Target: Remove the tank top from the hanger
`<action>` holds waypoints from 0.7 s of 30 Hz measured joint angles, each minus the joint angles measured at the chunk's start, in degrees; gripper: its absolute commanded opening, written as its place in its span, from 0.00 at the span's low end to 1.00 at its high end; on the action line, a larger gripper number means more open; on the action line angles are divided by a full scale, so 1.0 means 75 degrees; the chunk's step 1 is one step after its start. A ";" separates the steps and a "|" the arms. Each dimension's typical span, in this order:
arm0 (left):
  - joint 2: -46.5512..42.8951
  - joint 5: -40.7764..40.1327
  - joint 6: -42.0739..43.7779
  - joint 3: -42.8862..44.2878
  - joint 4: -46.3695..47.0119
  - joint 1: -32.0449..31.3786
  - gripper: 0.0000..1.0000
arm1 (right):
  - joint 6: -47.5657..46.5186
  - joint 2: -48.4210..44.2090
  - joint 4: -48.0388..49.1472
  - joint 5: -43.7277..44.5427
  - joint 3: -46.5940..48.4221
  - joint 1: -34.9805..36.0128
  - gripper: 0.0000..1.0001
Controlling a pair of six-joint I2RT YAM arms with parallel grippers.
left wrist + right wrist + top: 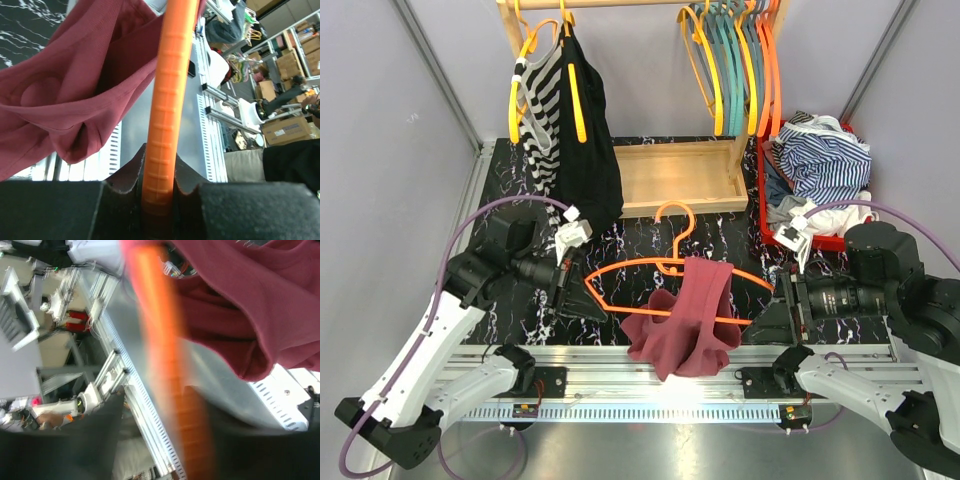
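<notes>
Grey panel walls close in a black, white-veined tabletop (640,245), and we see a wooden rack (675,175) standing at the back of it. At the upper left of the overhead view a striped garment (542,110) and a black garment (592,150) hang from the rack on yellow hangers (577,100). At the upper right hangs a bunch of bare hangers (735,70) in orange, teal and yellow. A red basket (765,200) at the right edge holds striped laundry (825,160).

We find the orange hanger (670,267) in the middle of the frame, hook pointing toward the rack, stretched between the two arms. The maroon tank top (685,320) is on the hanger, bunched right of its centre. Its lower folds sag over the aluminium rail (620,385) along the near edge.

The left arm (505,260) reaches to the hanger's left end. In its wrist view the left jaws are clamped on the ribbed orange bar, both dark pads (125,170) pressed against it, with the maroon cloth to the upper left.

The right arm (880,280) reaches to the hanger's right end. Its wrist view is blurred, but we see the right jaws parted around the bar, with a gap showing on the left side of the bar.
</notes>
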 measured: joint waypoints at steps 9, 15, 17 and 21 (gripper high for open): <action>0.0058 -0.2967 0.0020 0.0020 -0.0376 -0.0085 0.00 | 0.1067 0.0117 0.0236 0.5042 0.0399 -0.0023 1.00; 0.0125 -0.5286 -0.0976 0.0023 -0.0353 0.0015 0.00 | 0.1437 -0.0828 0.0562 0.5776 -0.1142 -0.0023 1.00; 0.0172 -0.5523 -0.1227 0.0117 -0.0300 0.0009 0.00 | 0.1440 -0.0909 0.1052 0.5488 -0.2002 -0.0023 1.00; 0.0388 -0.5718 -0.1547 0.0527 -0.0029 0.0009 0.00 | 0.1402 -0.0318 0.2355 0.4858 -0.3858 0.0058 1.00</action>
